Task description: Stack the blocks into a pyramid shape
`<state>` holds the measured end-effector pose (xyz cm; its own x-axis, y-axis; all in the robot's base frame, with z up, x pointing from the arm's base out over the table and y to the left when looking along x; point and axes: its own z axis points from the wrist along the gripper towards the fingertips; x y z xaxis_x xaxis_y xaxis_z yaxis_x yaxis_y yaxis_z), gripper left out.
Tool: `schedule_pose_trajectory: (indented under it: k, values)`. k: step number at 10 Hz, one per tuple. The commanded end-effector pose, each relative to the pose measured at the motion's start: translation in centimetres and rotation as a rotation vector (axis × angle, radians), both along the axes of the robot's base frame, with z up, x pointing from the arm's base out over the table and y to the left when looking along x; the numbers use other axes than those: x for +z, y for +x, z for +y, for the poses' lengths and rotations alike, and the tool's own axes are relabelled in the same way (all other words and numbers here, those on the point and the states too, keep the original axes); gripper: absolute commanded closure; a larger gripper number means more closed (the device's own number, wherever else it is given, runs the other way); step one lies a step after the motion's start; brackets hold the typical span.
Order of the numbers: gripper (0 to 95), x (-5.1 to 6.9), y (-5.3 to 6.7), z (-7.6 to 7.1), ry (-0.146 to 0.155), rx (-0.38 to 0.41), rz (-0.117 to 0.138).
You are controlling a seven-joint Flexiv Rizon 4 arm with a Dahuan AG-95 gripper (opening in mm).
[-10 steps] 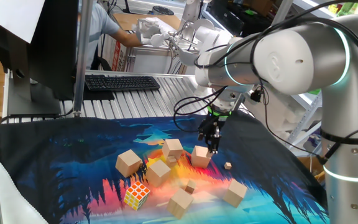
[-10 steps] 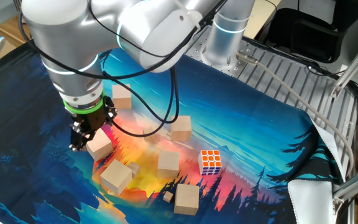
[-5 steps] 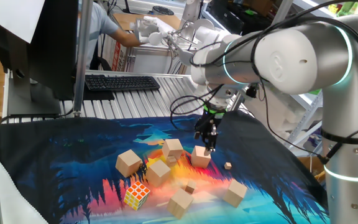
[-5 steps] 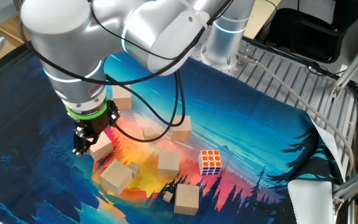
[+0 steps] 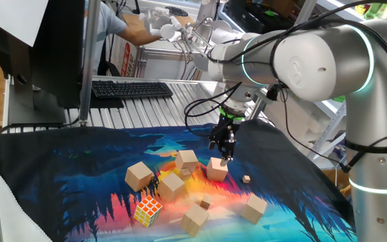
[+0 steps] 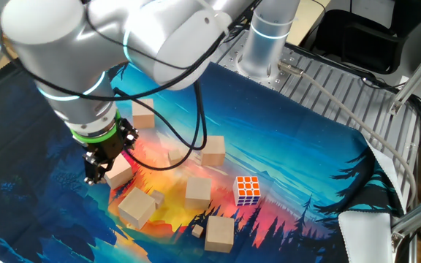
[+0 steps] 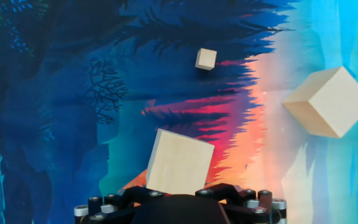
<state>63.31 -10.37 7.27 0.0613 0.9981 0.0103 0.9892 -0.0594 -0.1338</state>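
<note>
Several pale tan wooden blocks lie scattered, unstacked, on the colourful mat [image 5: 79, 168]. My gripper [image 5: 222, 153] hovers just above one block [image 5: 216, 169], which rests on the mat; the other fixed view shows this gripper [image 6: 96, 173] beside the same block [image 6: 118, 172]. In the hand view that block [image 7: 179, 160] sits right in front of the jaws, apart from them. The jaws look open and hold nothing. Other blocks lie at the left [image 5: 138, 176], the middle [image 5: 187, 160] and the front [image 5: 195, 218]. One more block [image 7: 329, 102] shows at the right.
A multicoloured puzzle cube [image 5: 147, 210] lies at the front left of the blocks, also seen in the other fixed view [image 6: 248, 190]. Tiny wooden cubes [image 5: 246, 179] [image 7: 206, 59] lie loose on the mat. A keyboard [image 5: 132, 89] and a person are behind the table.
My gripper has barely moved and is still above the same block. That block stays on the mat. The other blocks have not moved.
</note>
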Motion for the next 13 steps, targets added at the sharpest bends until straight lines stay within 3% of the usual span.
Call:
schedule_pose_trajectory:
  k: [1,10,13]
  values:
    - [0.0,0.1,-0.2,0.0,-0.011,-0.023,-0.002]
    - [0.0,0.0,-0.2,-0.5,-0.037,-0.046,-0.043]
    - [0.0,-0.7,-0.3,-1.9,-0.031,-0.045,-0.067]
